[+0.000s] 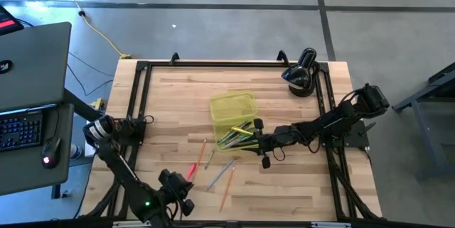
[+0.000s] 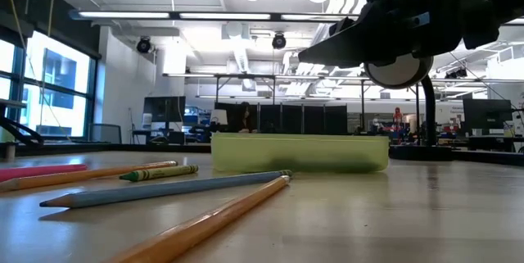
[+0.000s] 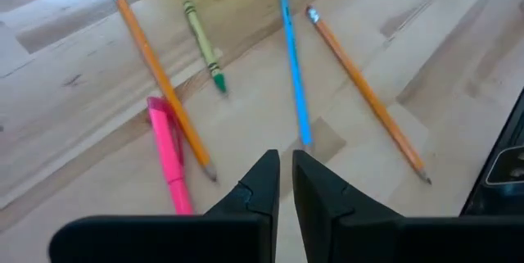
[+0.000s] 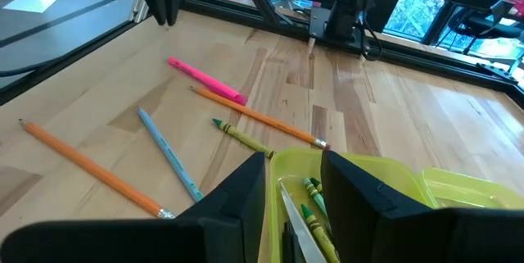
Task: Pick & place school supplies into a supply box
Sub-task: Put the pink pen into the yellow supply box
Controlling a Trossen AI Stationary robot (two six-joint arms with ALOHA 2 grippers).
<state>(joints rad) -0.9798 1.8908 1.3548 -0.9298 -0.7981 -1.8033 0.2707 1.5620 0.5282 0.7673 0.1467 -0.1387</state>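
Observation:
The supply box is a translucent yellow-green case near the table's middle. Green crayons and a silver scissors blade lie in its near part. My right gripper stands open at the box's near right end, with the box's rim showing between its fingers. I cannot tell whether it touches the box. On the table nearer the front edge lie a pink pen, an orange pencil, a green crayon, a blue pencil and a second orange pencil. My left gripper hovers just short of them, its fingers a narrow gap apart and holding nothing.
A black rounded device stands at the far right corner. Black frame rails run along the table's edges. A keyboard and a mouse sit on a stand left of the table. Bare wood lies left of the loose pencils.

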